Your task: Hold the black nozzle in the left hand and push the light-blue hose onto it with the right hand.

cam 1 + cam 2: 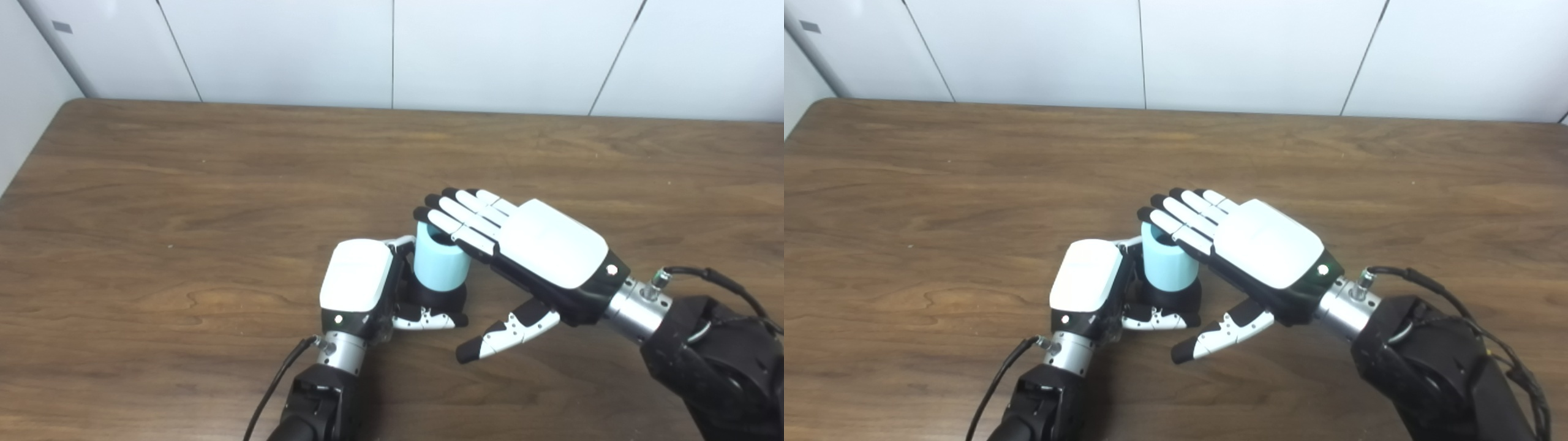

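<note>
The left hand [358, 285] has its fingers curled around a squat black nozzle [438, 298] standing upright near the middle of the brown wood-grain table [184, 184]. The right hand [539, 251] is spread flat, its black-tipped fingers [453, 214] lying on the rim of a short, smooth light-blue cylindrical hose [438, 263] seated atop the nozzle, the thumb hanging free below. Bare tabletop surrounds them, its edges well apart.

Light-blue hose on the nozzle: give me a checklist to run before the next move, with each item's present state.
1. Left hand shut on black nozzle: ok.
2. Light-blue hose upright on the nozzle: ok.
3. Hose pushed fully home: cannot tell, the joint is partly hidden.
4. Right hand open, its fingers flat over the hose top: ok.
5. Right hand's thumb clear of the hose: ok.
</note>
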Action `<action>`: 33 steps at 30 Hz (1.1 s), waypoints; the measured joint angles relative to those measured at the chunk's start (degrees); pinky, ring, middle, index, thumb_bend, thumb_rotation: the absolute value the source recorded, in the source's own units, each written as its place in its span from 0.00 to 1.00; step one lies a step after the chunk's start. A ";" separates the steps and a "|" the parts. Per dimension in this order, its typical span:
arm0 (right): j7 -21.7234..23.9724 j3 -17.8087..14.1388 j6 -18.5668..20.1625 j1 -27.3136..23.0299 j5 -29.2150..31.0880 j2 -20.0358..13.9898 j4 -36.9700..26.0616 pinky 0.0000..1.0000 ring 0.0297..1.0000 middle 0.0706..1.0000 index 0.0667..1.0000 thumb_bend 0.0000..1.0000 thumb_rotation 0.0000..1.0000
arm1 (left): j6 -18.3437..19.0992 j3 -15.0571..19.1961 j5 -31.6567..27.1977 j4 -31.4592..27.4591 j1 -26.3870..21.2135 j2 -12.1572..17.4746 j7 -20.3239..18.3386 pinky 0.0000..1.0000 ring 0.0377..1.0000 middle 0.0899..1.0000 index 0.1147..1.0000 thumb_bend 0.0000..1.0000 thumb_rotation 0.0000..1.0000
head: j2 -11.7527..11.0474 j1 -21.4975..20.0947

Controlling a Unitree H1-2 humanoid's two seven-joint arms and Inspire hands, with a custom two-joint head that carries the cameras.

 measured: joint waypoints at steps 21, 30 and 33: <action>4.29 -5.28 4.87 -4.10 2.63 0.32 -2.90 0.95 1.00 1.00 1.00 0.63 0.98 | -0.07 -0.45 -0.08 0.03 0.12 -0.50 -0.05 0.34 0.39 0.35 0.42 0.52 0.00 | 0.26 -0.09; 4.58 -5.91 6.36 -3.43 4.35 0.98 -2.99 0.96 1.00 1.00 1.00 0.62 0.90 | -0.09 -0.44 -0.09 0.04 0.11 -0.49 -0.04 0.32 0.35 0.41 0.42 0.53 0.00 | 0.09 0.09; 3.46 -8.20 9.59 -1.85 8.48 3.20 -2.43 0.92 1.00 1.00 1.00 0.61 0.90 | -0.08 -0.43 -0.09 0.03 0.09 -0.48 -0.11 0.35 0.41 0.37 0.46 0.52 0.00 | 0.09 0.17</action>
